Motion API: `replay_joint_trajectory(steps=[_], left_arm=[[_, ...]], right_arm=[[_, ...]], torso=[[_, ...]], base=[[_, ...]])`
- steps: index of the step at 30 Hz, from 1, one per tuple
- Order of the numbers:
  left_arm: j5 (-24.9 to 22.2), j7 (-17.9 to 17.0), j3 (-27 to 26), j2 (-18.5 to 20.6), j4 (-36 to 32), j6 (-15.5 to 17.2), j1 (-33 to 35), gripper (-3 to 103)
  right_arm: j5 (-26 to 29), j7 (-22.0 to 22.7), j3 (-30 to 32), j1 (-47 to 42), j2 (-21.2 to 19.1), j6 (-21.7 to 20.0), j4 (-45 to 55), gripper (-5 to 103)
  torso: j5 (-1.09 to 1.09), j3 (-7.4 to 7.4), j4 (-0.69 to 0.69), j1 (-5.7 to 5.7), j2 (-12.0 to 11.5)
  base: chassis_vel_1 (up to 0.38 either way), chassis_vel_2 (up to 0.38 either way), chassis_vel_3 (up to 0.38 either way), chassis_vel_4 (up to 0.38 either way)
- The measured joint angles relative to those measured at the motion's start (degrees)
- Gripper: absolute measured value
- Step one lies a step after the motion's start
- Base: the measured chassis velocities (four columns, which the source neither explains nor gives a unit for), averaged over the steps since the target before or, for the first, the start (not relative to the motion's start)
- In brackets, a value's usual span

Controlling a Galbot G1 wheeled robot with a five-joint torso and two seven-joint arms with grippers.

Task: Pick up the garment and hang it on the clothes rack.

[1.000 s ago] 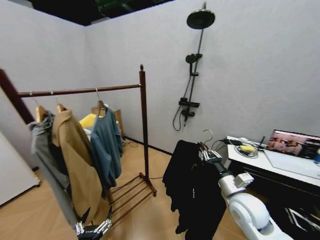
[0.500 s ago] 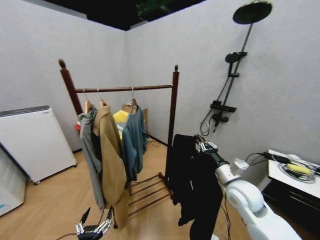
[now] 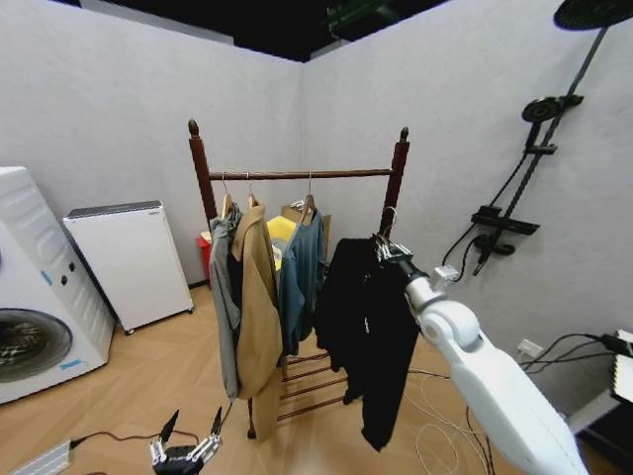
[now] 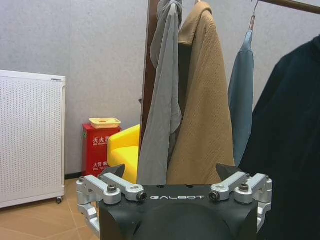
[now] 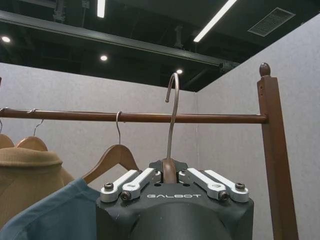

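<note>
We see the right gripper (image 3: 392, 253) raised in front of the clothes rack (image 3: 398, 178), its jaws clamped on the neck of the hanger that carries the garment (image 3: 368, 327). In the right wrist view the right gripper sits at (image 5: 169, 175), and the metal hook (image 5: 172, 112) rises straight up from between the jaws, its curved top just above the line of the rack's horizontal bar (image 5: 150, 117) but not on it. The long black garment hangs free from the gripper, just beside the rack's right-hand post (image 5: 272, 150) and well above the wooden floor (image 3: 148, 386).

On the bar already hang a grey garment (image 3: 226, 297), a tan coat (image 3: 259, 307) and a teal-blue shirt (image 3: 299, 277), side by side toward the left post.

The left gripper (image 3: 186, 453) is held level, well above the floor, with its jaws spread wide and holding nothing; in the left wrist view it sits at (image 4: 175, 192), facing the hanging clothes.
</note>
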Motion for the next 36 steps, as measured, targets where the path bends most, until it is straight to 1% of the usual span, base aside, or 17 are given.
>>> replay_joint_trajectory(steps=[2, 4, 6, 7, 9, 10, 12, 13, 15, 16, 18, 19, 23, 26, 31, 36], left_arm=[[0.00, 0.00, -0.01, 0.00, 0.00, 0.00, 0.00, 100], [0.00, 0.00, 0.00, 0.00, 0.00, 0.00, 0.00, 100], [0.00, 0.00, 0.01, 0.00, 0.00, 0.00, 0.00, 100], [0.00, 0.00, 0.01, 0.00, 0.00, 0.00, 0.00, 100], [0.00, 0.00, 0.00, -0.01, 0.00, 0.00, 0.00, 100], [0.00, 0.00, 0.00, -0.01, 0.00, 0.00, 0.00, 100], [0.00, 0.01, 0.00, 0.00, 0.00, 0.00, 0.00, 100], [0.00, 0.01, 0.00, 0.00, 0.00, 0.00, 0.00, 100], [0.00, 0.00, 0.00, -0.01, 0.00, 0.00, 0.00, 100], [0.00, 0.00, 0.00, -0.01, 0.00, 0.00, 0.00, 100], [0.00, 0.00, 0.00, 0.00, 0.00, 0.00, 0.00, 100], [0.00, 0.00, 0.00, 0.00, 0.00, 0.00, 0.00, 100], [0.00, 0.00, 0.00, 0.00, 0.00, 0.00, 0.00, 100], [0.00, 0.00, 0.00, 0.00, 0.00, 0.00, 0.00, 100], [0.00, 0.00, 0.00, 0.00, 0.00, 0.00, 0.00, 100], [0.00, 0.00, 0.00, 0.00, 0.00, 0.00, 0.00, 100]], right_arm=[[-0.04, 0.02, -2.82, 5.92, 1.22, -0.11, -4.69, 10], [-0.12, 0.00, -3.38, 7.21, 1.49, -0.11, -5.69, 10], [-1.65, -0.44, -6.22, 14.41, 3.36, -0.02, -11.64, 10], [-1.65, -0.44, -6.22, 14.41, 3.36, -0.02, -11.64, 10], [-4.39, -1.02, -9.13, 20.12, 5.79, 0.47, -18.10, 10], [-4.39, -1.02, -9.13, 20.12, 5.79, 0.47, -18.10, 10], [-7.20, -1.46, -11.74, 24.93, 8.86, 1.17, -23.94, 10], [-7.20, -1.46, -11.74, 24.93, 8.86, 1.17, -23.94, 10], [-9.71, -1.83, -14.05, 29.40, 12.76, 2.27, -30.60, 10], [-9.71, -1.83, -14.05, 29.40, 12.76, 2.27, -30.60, 10], [-11.83, -2.38, -15.61, 32.68, 15.89, 3.01, -35.93, 10], [-11.83, -2.38, -15.61, 32.68, 15.89, 3.01, -35.93, 10], [-13.47, -1.73, -16.24, 36.19, 19.69, 2.68, -41.53, 10], [-14.11, -0.88, -15.58, 37.44, 20.84, 1.82, -43.29, 10], [-14.97, -0.68, -14.10, 39.21, 21.80, 1.55, -46.90, 10], [-13.89, -1.14, -12.91, 41.12, 22.01, 0.58, -51.04, 10]], torso=[[0.00, 0.00, 0.00, 0.00, 0.00], [0.00, 0.00, 0.00, 0.00, 0.00], [-0.02, 0.00, 0.00, 0.00, 0.00], [-0.02, 0.00, 0.00, 0.00, 0.00], [0.00, 0.00, -0.01, 0.00, 0.00], [0.00, 0.00, -0.01, 0.00, 0.00], [0.00, 0.00, -0.01, 0.01, 0.00], [0.00, 0.00, -0.01, 0.01, 0.00], [-0.02, 0.00, 0.01, 0.00, 0.00], [-0.02, 0.00, 0.01, 0.00, 0.00], [-0.01, 0.00, 0.02, 0.01, -0.01], [-0.01, 0.00, 0.02, 0.01, -0.01], [-0.01, 0.00, 0.01, 0.00, -0.01], [-0.01, -0.01, 0.00, 0.00, -0.01], [0.00, -0.01, 0.00, -0.01, 0.00], [0.00, -0.01, -0.01, -0.01, 0.00]], base=[[0.000, 0.000, 0.000, 0.000], [0.000, 0.000, 0.000, 0.000], [0.000, 0.000, 0.000, 0.000], [0.000, 0.000, 0.000, 0.000], [0.000, 0.000, 0.000, 0.000], [0.000, 0.000, 0.000, 0.000], [0.000, 0.000, 0.000, 0.000], [0.000, 0.000, 0.000, 0.000], [0.000, 0.000, 0.000, 0.000], [0.000, 0.000, 0.000, 0.000], [0.000, 0.000, 0.000, 0.000], [0.000, 0.000, 0.000, 0.000], [0.000, 0.000, 0.000, 0.000], [0.000, 0.000, 0.000, 0.000], [0.000, 0.000, 0.000, 0.000], [0.000, 0.000, 0.000, 0.000]])
